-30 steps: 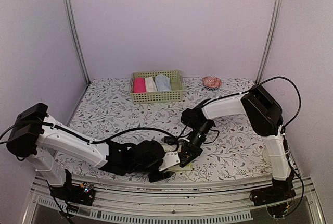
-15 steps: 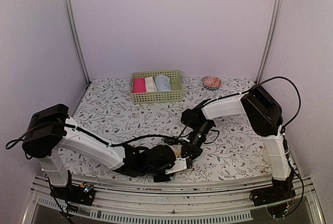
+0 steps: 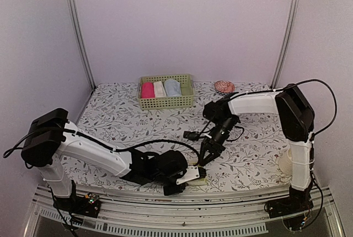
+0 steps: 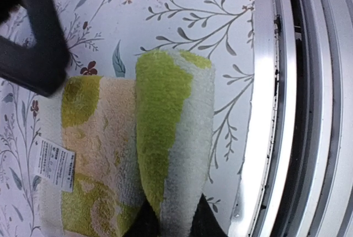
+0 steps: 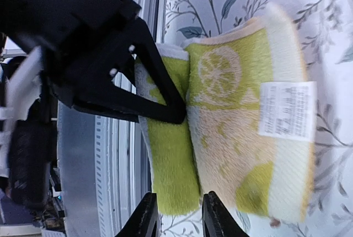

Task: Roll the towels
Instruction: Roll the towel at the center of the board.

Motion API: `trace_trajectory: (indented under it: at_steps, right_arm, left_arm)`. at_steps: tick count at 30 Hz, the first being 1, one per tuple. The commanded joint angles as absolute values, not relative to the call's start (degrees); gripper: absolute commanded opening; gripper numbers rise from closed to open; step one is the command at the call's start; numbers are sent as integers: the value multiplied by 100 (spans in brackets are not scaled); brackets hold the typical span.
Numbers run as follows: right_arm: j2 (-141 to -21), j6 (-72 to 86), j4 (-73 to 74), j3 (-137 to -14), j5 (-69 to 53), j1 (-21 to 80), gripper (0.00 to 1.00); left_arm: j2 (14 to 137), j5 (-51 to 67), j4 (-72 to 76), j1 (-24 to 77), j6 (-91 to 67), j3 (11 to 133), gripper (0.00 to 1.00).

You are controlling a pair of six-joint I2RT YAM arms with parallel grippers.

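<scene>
**Left wrist.** The left gripper (image 4: 174, 223) was clenched on the rolled edge of the one yellow-green towel (image 4: 165, 138). The towel lay half rolled on the flowered table (image 4: 182, 5), near its front rail. One white label (image 4: 55, 162) showed on the flat part.

**Right wrist.** The right gripper (image 5: 179, 217) stood partly parted and held nothing, its two fingers in line with the end of the roll.

**Top external.** One green basket (image 3: 165, 102) at the far side held three rolls: one pink roll (image 3: 147, 90), one cream-white roll (image 3: 159, 89) and one light blue towel (image 3: 172, 87).
</scene>
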State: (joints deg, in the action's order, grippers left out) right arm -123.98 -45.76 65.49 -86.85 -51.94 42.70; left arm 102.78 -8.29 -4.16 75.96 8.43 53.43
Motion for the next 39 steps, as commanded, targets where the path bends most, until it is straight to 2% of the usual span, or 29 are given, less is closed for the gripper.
trace_trajectory:
  at_steps: [1, 6, 11, 16, 21, 28, 39]
  right_arm:
    - [-11224, -4665, 6439, -8414, -5047, 3681, 31]
    - [-9964, -4622, 5693, -7556, -4987, 3288, 31]
    - [-8365, -4299, 4008, -6192, -4434, 3287, 32]
    - [-7692, -4484, 3546, -5494, -4085, 3535, 34]
    - [-7617, -4659, 3090, -4984, -3087, 4535, 41]
    - [-8048, -4831, 2320, -4589, -1783, 5963, 43]
    - [-9241, -4764, 1442, -4720, -897, 6389, 44]
  left_arm:
    - [10431, -139, -891, 7576, 405, 5493, 12]
    - [10575, 622, -1083, 7413, 155, 5698, 12]
    - [10702, 1471, -910, 7031, -230, 5682, 12]
    - [11027, 2352, -683, 6557, -619, 5583, 12]
    - [11447, 2597, -836, 6397, -705, 5852, 12]
    - [11745, 3349, -696, 6040, -1040, 5879, 16]
    - [11773, 3377, -737, 5951, -1121, 5941, 21]
